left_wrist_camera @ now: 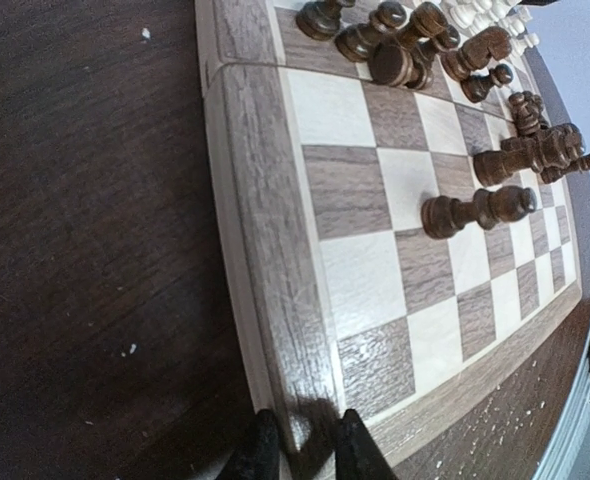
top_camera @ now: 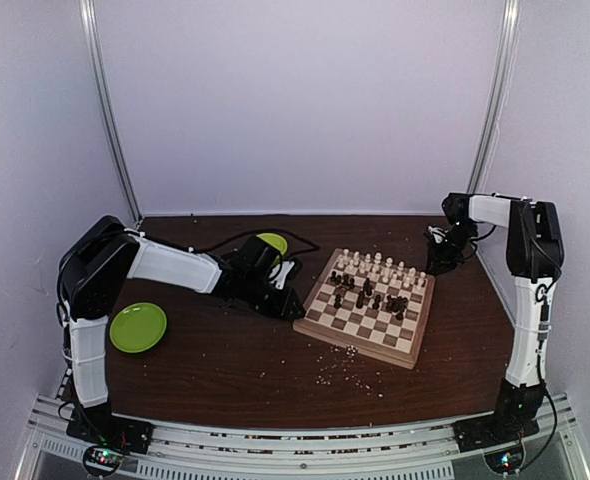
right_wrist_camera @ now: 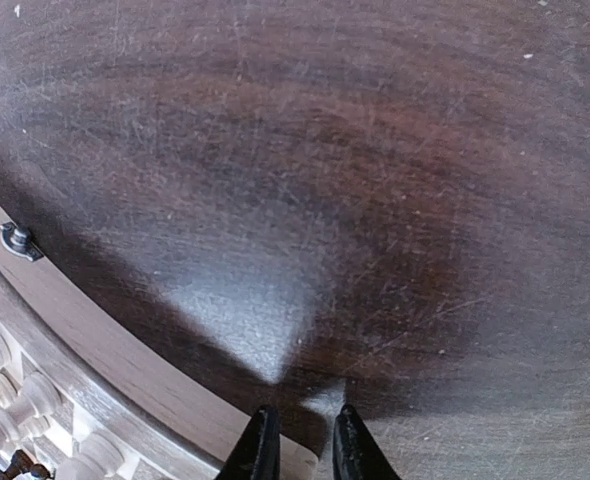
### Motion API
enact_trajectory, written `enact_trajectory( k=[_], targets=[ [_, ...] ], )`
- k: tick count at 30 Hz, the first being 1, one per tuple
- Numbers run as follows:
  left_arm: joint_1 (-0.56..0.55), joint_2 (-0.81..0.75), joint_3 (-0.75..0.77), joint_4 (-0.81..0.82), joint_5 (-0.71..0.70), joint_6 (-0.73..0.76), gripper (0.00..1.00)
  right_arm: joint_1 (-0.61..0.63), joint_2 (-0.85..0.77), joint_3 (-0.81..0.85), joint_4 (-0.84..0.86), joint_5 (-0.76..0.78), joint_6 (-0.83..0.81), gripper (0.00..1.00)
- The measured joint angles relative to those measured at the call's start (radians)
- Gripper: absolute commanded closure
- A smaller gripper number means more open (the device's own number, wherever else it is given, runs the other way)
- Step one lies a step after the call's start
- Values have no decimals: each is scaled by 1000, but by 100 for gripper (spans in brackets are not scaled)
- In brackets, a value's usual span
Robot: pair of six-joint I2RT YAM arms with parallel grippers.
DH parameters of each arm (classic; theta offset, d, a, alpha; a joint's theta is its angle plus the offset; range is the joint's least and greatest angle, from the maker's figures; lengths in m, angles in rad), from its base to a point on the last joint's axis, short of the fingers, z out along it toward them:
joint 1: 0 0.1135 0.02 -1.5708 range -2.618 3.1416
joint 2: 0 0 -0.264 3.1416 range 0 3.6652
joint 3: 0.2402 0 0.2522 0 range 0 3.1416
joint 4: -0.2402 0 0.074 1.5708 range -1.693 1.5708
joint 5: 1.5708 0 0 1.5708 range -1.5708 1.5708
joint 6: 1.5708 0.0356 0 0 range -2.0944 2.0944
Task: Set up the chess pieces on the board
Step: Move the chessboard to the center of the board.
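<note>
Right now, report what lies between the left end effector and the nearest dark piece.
Only bare squares of the board, from left end effector to dark piece; left wrist view.

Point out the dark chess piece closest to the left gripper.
The solitary dark piece with bare squares around it, nearest the left gripper; the other dark pieces bunch farther across the board.

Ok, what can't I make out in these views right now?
Top view: the chess pieces are too small to tell types, or standing from fallen.
Left wrist view: the left end effector is cut off by the bottom edge; a grip on the board rim is unclear.
Right wrist view: the right end effector is cut off likewise; open or shut is unclear.
Top view: the left arm hides part of the green bowl.
</note>
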Motion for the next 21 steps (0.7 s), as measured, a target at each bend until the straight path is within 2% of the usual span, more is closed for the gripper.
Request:
enact_trajectory(
  k=[9,21],
  targets=[
    [-5,-4,-30,42,33,0,80,11,10,6,-56,-11,-32,80],
    [-43,-80,-158,95,55,-6,80,40,8,0,-115,-20,-95,80]
  ],
)
